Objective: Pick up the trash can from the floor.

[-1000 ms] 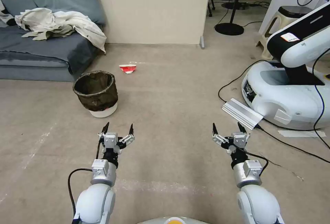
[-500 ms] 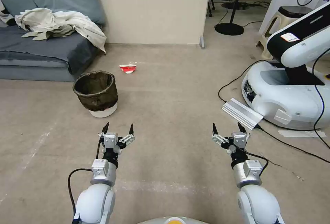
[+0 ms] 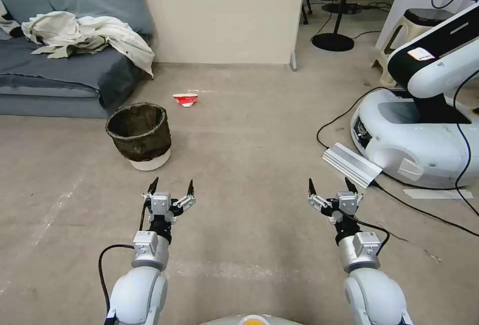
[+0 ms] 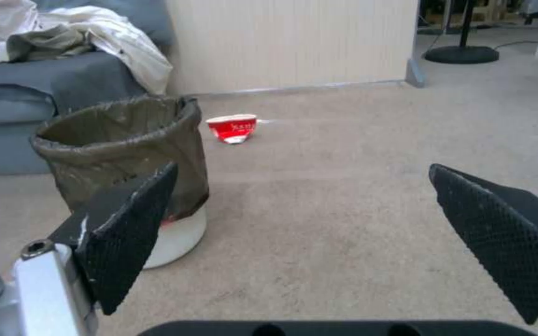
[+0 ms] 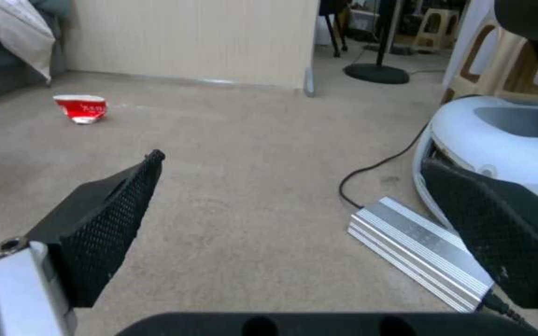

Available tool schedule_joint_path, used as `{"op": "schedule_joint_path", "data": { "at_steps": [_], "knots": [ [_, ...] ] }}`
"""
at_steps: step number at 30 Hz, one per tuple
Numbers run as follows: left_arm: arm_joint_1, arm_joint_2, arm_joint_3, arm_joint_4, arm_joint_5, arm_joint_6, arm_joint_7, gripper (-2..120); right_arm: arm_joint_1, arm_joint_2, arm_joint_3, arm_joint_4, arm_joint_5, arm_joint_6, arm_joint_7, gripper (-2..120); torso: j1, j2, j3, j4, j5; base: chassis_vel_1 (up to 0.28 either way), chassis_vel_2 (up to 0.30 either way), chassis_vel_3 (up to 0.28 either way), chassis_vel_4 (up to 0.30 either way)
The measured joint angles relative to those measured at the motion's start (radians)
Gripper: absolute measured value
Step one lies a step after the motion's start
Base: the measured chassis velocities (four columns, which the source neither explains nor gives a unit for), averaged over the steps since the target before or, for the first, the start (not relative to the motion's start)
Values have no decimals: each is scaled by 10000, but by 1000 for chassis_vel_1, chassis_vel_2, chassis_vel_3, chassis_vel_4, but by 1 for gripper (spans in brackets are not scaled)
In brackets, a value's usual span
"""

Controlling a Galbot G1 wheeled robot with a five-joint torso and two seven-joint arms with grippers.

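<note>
white trash can [image 3: 139,135], dark bag folded over rim.

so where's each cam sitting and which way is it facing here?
Head: on the robot's head, facing forward and down at the floor; shows both arms, left gripper and right gripper, open.
Left wrist: low behind the left gripper's fingers, facing the trash can and sofa.
Right wrist: low behind the right gripper's fingers, facing a white robot base.
Shared: the red paper cup appears in all three.
</note>
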Motion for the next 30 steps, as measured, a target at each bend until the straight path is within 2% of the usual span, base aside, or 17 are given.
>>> {"op": "schedule_joint_path", "data": {
  "at_steps": [3,6,12,14,15,18,21,22,30],
  "knots": [
    [28,2,-1,-48,0,-11,-7,100,-16,11,-1,23,0,0,0,100,0,0,0,0,0,0,0,0,0],
    [285,25,-17,-447,-20,-152,-120,100,-153,128,-7,427,-63,26,47,100,0,0,0,-1,-1,0,0,0,0],
    [1497,153,-120,-2275,-188,-872,-705,100,-832,741,-71,2433,-463,295,381,100,0,1,-1,0,-1,0,0,0,0],
    [1632,166,-133,-2478,-208,-951,-774,100,-912,810,-78,2664,-507,324,419,100,0,0,0,0,-1,0,0,0,0],
    [1999,202,-160,-3029,-255,-1172,-941,100,-1051,930,-91,3085,-585,390,487,100,0,0,-1,-2,-5,0,0,0,0],
    [2714,305,-232,-4092,-377,-1569,-1279,100,-1146,890,-95,3329,-341,278,528,100,0,1,-1,2,-1,0,0,0,0],
    [2970,489,-321,-4325,-507,-1602,-1372,100,-1181,826,-80,3355,-289,211,519,100,1,1,-1,1,4,0,0,0,0],
    [3006,526,-338,-4353,-537,-1603,-1385,100,-1197,784,-58,3361,-271,187,506,100,0,1,-1,1,-4,0,0,0,0],
    [3026,550,-346,-4361,-550,-1603,-1390,100,-1235,718,0,3364,-256,138,473,100,0,1,0,-1,-1,0,0,0,0]
  ]
}}
